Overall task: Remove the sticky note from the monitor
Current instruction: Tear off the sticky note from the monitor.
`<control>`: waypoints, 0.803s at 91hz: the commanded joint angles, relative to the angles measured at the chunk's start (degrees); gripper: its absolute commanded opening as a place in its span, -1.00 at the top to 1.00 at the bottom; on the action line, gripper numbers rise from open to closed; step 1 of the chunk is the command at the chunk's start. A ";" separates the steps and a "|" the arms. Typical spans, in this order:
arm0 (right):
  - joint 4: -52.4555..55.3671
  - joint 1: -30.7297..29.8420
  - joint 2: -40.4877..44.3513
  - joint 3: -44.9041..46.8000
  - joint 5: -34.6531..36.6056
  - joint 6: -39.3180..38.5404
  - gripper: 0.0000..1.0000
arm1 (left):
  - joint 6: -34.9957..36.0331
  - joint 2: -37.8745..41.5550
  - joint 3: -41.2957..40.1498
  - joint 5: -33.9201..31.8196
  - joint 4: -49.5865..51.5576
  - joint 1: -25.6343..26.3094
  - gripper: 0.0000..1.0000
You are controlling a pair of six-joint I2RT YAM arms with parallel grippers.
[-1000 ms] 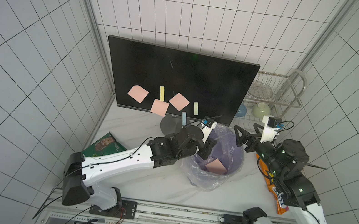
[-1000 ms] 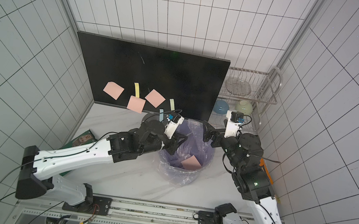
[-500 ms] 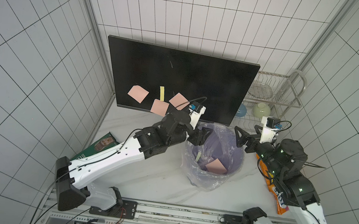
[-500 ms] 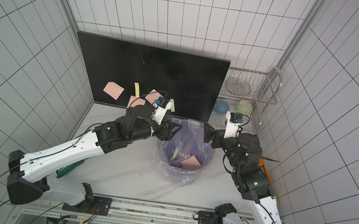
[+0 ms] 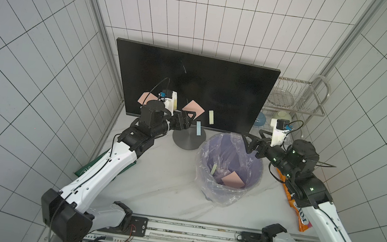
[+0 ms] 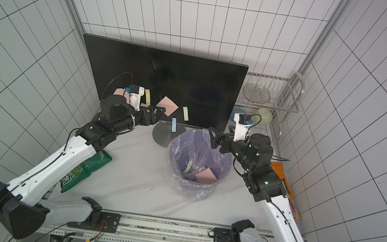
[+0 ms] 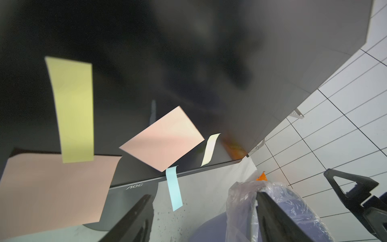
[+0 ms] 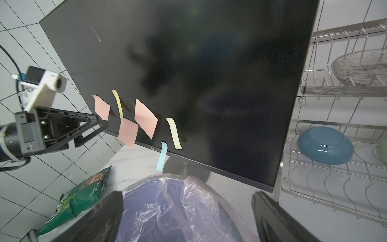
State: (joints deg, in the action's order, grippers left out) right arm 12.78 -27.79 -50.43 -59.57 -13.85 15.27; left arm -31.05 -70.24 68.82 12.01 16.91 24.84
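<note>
The black monitor (image 5: 218,84) stands at the back on its round grey stand (image 5: 186,140). Several sticky notes cling to its lower screen: a pink square (image 5: 193,108), a pale yellow strip (image 5: 211,117), a blue strip (image 5: 198,128) and another pink square (image 5: 144,97). My left gripper (image 5: 191,118) hovers open and empty just in front of the pink square (image 7: 161,140) and the blue strip (image 7: 174,188); its fingers (image 7: 134,218) stand wide apart. Over the bin's right rim my right gripper (image 5: 248,142) is open with nothing in it.
A purple bin (image 5: 258,166) with a clear liner stands in front of the monitor; a pink note (image 5: 233,180) and a yellowish strip (image 5: 213,168) lie inside. A green snack bag (image 6: 85,168) lies left, an orange bag (image 5: 302,214) right. A wire dish rack (image 5: 296,97) with bowls stands back right.
My left gripper opened over the bin, a yellowish strip dropped inside, and the arm swung back left towards the monitor's notes. The right arm has moved slightly left.
</note>
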 commanded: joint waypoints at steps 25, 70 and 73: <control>-3.81 -0.60 -0.56 1.47 -2.39 2.14 -0.97 | -10.51 -5.20 -5.61 0.73 -12.99 -0.03 -0.56; -3.48 -0.65 -0.08 1.98 -1.64 1.87 -0.97 | -18.26 -12.11 -10.52 -1.54 -29.80 2.38 -0.57; -3.44 -0.64 -0.10 2.07 -1.59 1.87 -0.97 | -18.38 -12.51 -10.34 -1.53 -30.17 2.40 -0.57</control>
State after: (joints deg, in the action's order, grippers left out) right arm 10.50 -27.79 -51.13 -58.26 -15.62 17.17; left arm -48.07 -81.25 58.26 11.44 -7.92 26.92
